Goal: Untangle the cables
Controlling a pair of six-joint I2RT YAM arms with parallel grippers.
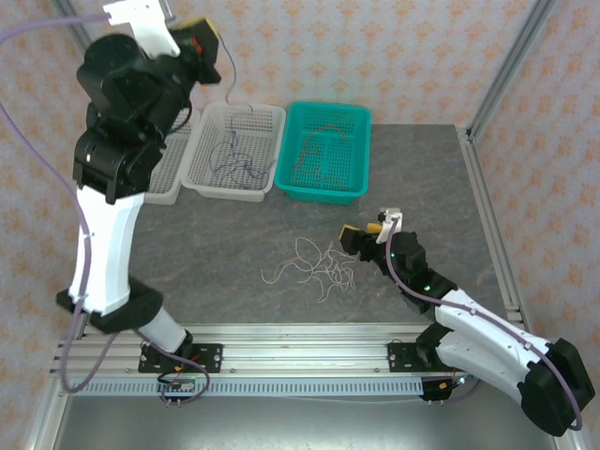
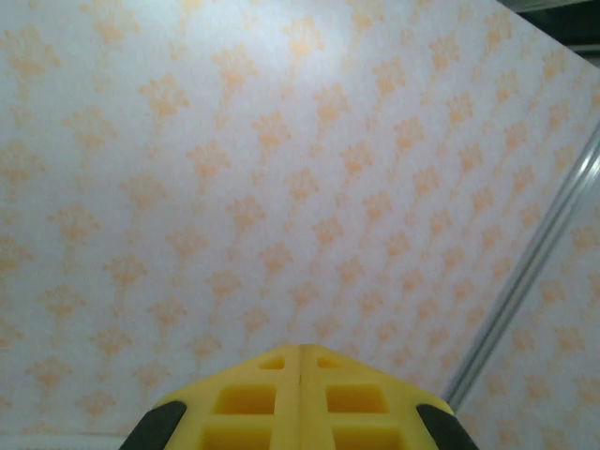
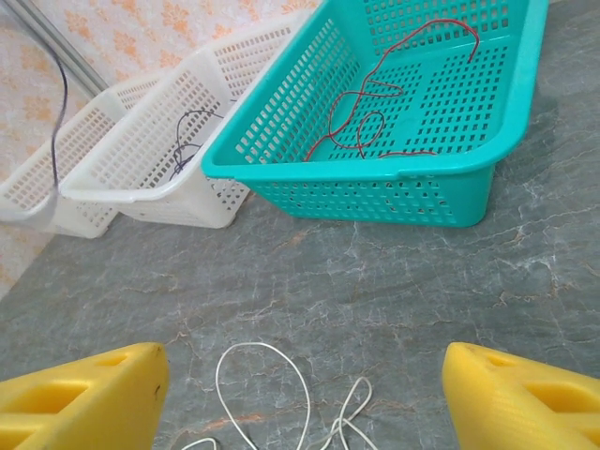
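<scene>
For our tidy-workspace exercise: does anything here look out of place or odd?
A dark cable dangles from the raised left tool above the white basket, not lying in it. White cables lie tangled on the table, outside every basket.

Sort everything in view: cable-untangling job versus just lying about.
Job: tangled thin white cables; thin red cables in teal plastic basket; thin dark cables in white plastic basket.
Lying about: aluminium frame post; orange-patterned wallpaper.

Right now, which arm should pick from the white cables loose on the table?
Right. The right gripper sits open and low beside the white cables. The left gripper is raised high above the white basket, shut on a dark cable.
</scene>
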